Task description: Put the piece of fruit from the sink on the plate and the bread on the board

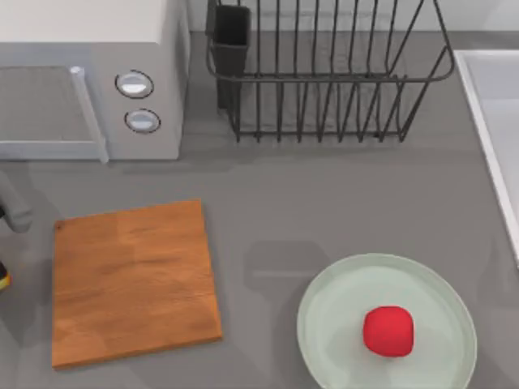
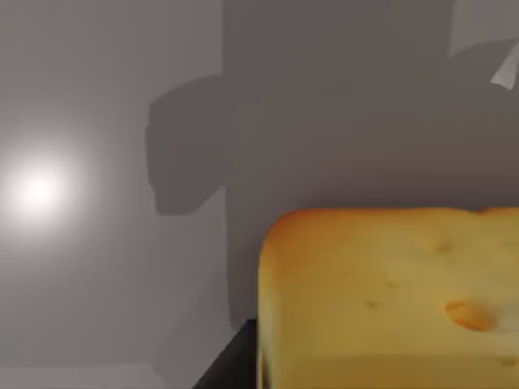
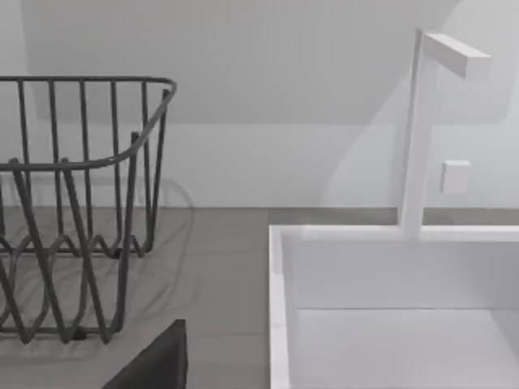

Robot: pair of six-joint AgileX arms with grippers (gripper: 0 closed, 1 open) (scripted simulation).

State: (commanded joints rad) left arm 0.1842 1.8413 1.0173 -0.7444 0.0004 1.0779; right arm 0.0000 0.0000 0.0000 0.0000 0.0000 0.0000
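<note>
**A:** What lay on the grey table (image 1: 324,211), biggest first?

**B:** One boxy pale microwave (image 1: 89,81) with two round knobs, no readable lettering. One black wire dish rack (image 1: 324,81). One white straight-edged sink (image 3: 389,308) at the right edge, with a square-section tap (image 3: 422,130). One wooden board (image 1: 134,279), orange-brown and grained, bare. One round pale green plate (image 1: 340,324), low-rimmed.

**A:** And the small things?

**B:** One smooth red piece of fruit (image 1: 388,331) sat on the plate. One bread (image 2: 389,300), golden-topped and dimpled, loomed in the left wrist view.

**A:** The grippers?

**B:** I couldn't tell how either stood.
</note>
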